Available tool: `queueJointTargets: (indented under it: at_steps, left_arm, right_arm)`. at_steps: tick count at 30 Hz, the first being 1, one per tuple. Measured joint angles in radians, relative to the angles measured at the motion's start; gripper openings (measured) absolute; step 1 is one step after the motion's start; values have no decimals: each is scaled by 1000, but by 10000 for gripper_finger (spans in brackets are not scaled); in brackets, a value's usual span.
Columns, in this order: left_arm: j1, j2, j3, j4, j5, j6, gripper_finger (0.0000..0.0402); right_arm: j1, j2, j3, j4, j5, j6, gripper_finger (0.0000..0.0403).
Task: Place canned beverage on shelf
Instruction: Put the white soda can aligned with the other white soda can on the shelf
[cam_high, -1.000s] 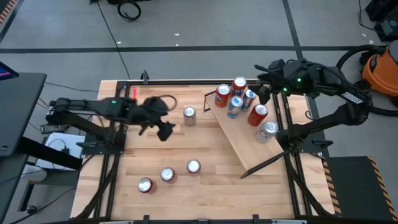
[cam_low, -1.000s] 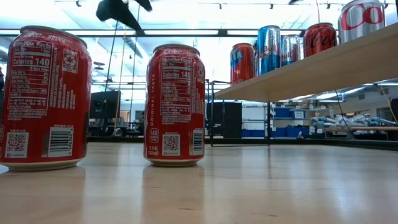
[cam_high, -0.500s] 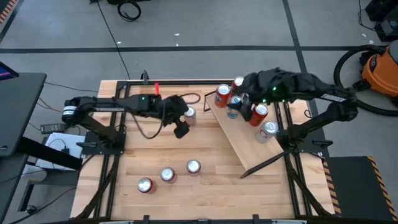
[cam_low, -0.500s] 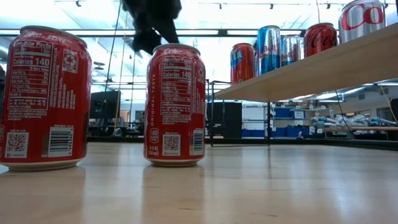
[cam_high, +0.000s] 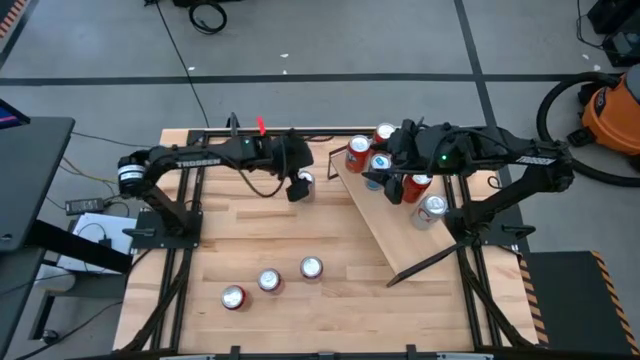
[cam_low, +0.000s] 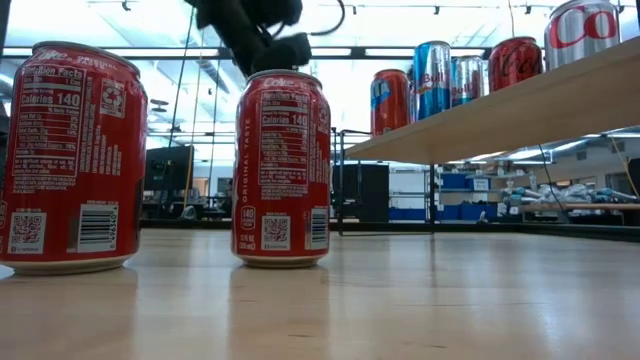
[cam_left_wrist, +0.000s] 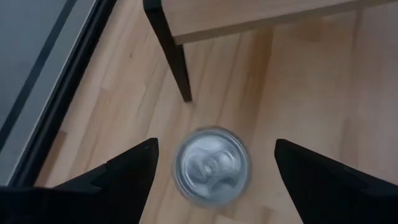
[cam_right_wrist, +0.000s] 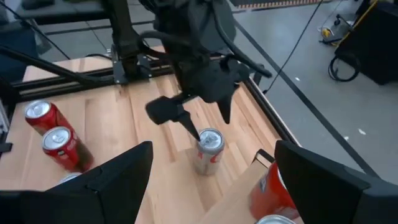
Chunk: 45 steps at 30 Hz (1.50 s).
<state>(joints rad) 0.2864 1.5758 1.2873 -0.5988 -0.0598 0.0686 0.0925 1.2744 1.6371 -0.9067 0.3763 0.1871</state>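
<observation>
Above the far middle of the table (cam_high: 330, 230), the left gripper (cam_high: 297, 187) hangs over a silver can (cam_high: 305, 180) with its fingers spread wide; the left wrist view looks straight down on that can's lid (cam_left_wrist: 211, 165), which sits between the two dark fingers (cam_left_wrist: 127, 177) without touching either. The can stands upright on the tabletop, just left of the shelf (cam_high: 385, 215), whose black leg (cam_left_wrist: 174, 59) shows close beside it. The shelf runs diagonally across the table's right side and carries a cluster of cans at its far end, among them red cans (cam_high: 357, 152) and a blue one (cam_high: 378, 165), with a silver-topped can (cam_high: 432, 208) a little nearer along the board. The right gripper (cam_high: 392, 172) hovers over that cluster, its fingers also spread and holding nothing; its wrist view looks across at the left gripper (cam_right_wrist: 193, 115) and the silver can (cam_right_wrist: 209, 149) beneath it. Three more cans (cam_high: 269, 281) stand in a row near the table's front left, two of them filling the low view (cam_low: 281, 168).
</observation>
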Motion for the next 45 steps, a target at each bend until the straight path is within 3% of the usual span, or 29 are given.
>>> queueJointTargets:
  at_steps: [12,24,30,36,45]
  left_arm:
    - [48,127,0,15,86,-4,332]
    - [51,153,2,-4,95,-109,332]
    - [36,153,3,-22,70,-276,315]
    - [-11,153,3,-25,-28,-466,298]
    - [-66,153,3,-31,-108,-856,298]
  right_arm:
    - [8,-1,0,-4,21,3,348]
    - [13,-1,0,-12,25,2,348]
    - [13,-1,0,-15,31,11,348]
    - [13,-1,0,-15,34,11,348]
    - [13,-1,0,-15,34,-4,348]
